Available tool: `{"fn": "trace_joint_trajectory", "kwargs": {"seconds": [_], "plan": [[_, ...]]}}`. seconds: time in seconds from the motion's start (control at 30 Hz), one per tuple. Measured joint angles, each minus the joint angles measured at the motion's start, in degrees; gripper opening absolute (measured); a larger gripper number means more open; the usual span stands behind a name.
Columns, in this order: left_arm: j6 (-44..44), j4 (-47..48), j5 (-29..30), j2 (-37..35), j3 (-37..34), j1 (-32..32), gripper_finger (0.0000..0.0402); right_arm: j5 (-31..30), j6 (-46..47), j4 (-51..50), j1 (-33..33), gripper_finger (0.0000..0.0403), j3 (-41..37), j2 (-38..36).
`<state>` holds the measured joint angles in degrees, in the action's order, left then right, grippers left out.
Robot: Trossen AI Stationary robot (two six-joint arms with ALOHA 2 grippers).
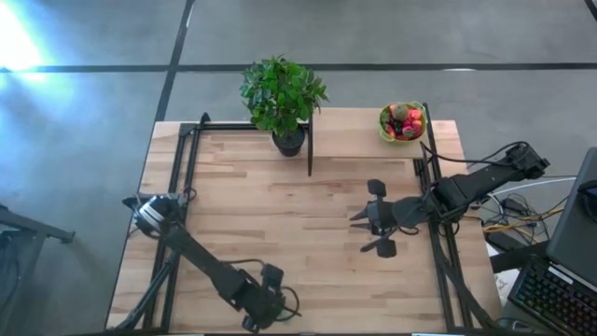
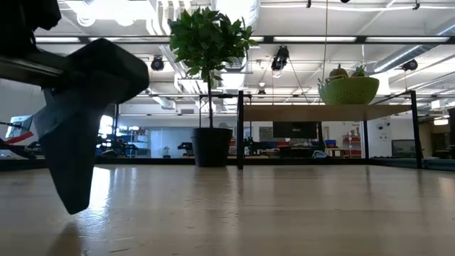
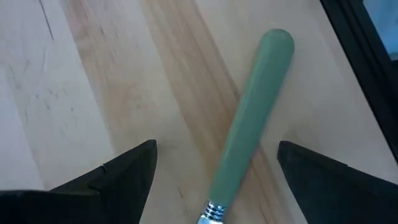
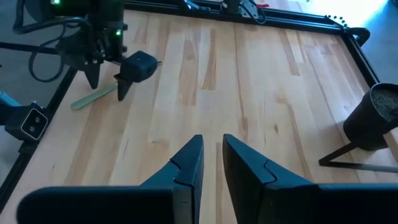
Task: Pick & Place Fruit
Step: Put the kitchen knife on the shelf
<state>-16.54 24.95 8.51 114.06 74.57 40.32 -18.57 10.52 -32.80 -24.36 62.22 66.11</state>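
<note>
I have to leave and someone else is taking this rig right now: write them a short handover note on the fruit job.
Left gripper: near edge of the table, jaws wide open either side of the green-handled knife, which lies flat on the wood, not gripped.
Right gripper: over bare wood mid-table on the right, jaws nearly together, nothing between them.
Fruit: all piled in the lime-green bowl at the far right corner, beside the potted plant.
Done: no fruit out on the table.
Left: no more fruit to pick and place.
</note>
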Motion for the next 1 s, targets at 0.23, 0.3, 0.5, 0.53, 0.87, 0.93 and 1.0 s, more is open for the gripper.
{"fn": "trace_joint_trajectory", "kwargs": {"seconds": [0.23,0.3,0.5,0.53,0.87,0.93,1.0], "plan": [[5.4,2.4,2.4,1.2,0.8,-0.9,0.0342,0.0,0.0,0.0,0.0,0.0067,0.0,0.0],[7.0,2.4,2.4,1.1,0.6,-1.9,0.0342,0.0,0.0,0.0,0.0,0.0071,0.0,0.0],[10.3,2.0,1.8,1.0,0.5,-5.8,0.0342,0.0,0.0,0.0,0.0,0.0081,0.0,0.0],[11.4,2.0,1.8,1.0,0.5,-6.5,0.0342,0.0,0.0,0.0,0.0,0.0083,0.0,0.0],[20.0,1.1,1.1,0.6,2.4,-12.3,0.0342,0.1,0.0,-0.9,0.0,0.0099,-0.1,0.0],[20.0,3.1,1.5,0.0,3.5,-12.5,0.0342,0.1,0.0,-1.4,0.0,0.0101,-0.1,0.0],[20.0,4.2,1.6,-0.6,4.5,-12.5,0.0342,0.1,0.0,-1.5,0.0,0.0100,-0.2,0.0]]}}
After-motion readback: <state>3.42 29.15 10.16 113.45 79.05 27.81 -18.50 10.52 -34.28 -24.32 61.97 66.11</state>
